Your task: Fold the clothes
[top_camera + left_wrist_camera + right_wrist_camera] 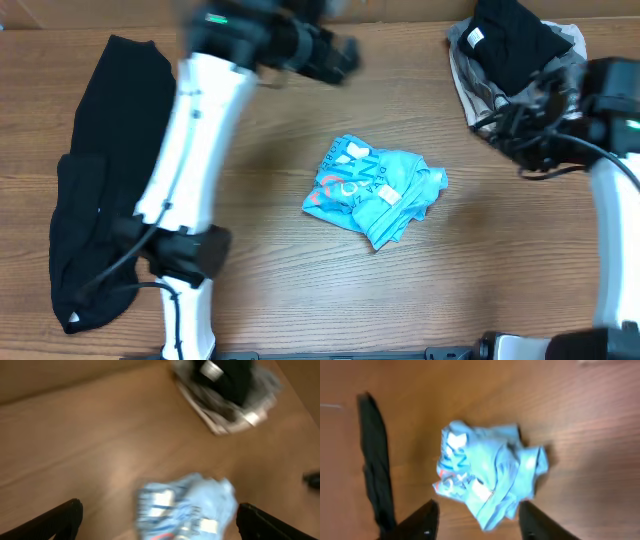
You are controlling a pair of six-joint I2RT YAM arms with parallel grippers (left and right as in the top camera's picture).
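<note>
**Item 1. T-shirt** (375, 190): Light blue, crumpled into a loose bundle with the pink-and-white lettering uppermost. It lies on the bare table (280, 290) and touches no other clothing. The bundle is slightly longer from the robot's left to its right than from front to back. No clean hem or sleeve can be made out.

**Item 2. Left gripper** (335, 55): Beyond the T-shirt toward the far edge, a little to its left, and raised off the wood. The jaws are spread wide with nothing in them. In its own camera the two fingers (60, 520) frame the T-shirt from above.

**Item 3. Right gripper** (530, 130): To the T-shirt's right and somewhat beyond it. The jaws are partly apart with nothing between them.

**Item 4. Black garment** (100, 180): Well to the T-shirt's left, a long shape running front to back.

**Item 5. Pile of clothes** (510, 50): Beyond and to the right of the T-shirt, well apart from it, with black on top of grey.

**Note.** The T-shirt lies on the robot's side of both grippers, and the right looks slightly nearer. The bundle probably needs spreading flat first, with one gripper at each end of its longer axis.
</note>
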